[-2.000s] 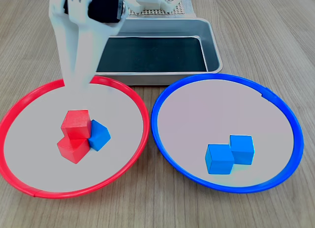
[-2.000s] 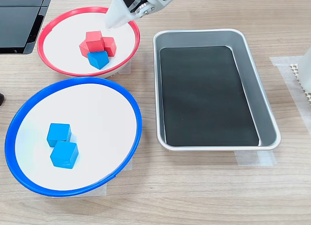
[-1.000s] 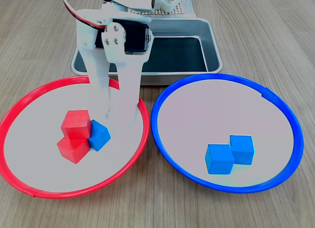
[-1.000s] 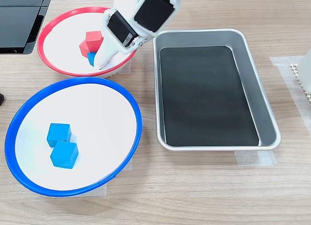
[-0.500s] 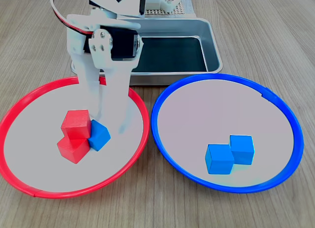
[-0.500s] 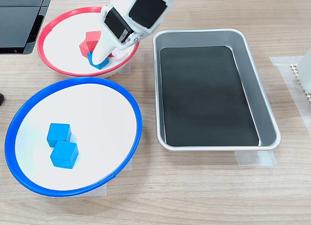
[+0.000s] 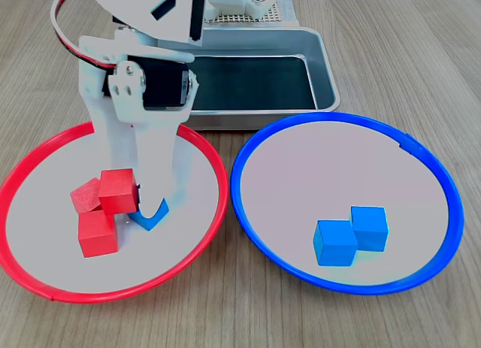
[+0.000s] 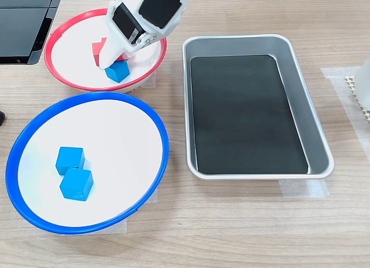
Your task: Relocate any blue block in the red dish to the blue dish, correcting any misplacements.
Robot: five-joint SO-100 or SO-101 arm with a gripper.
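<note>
Gripper is down in the red dish, one fingertip over the blue block's edge but grip not confirmed, and with red cubes touching, closing may snag one or squirt the block sideways.

White plastic arm with black servo blocks, silver screws, and seemingly red-and-black cables.
</note>
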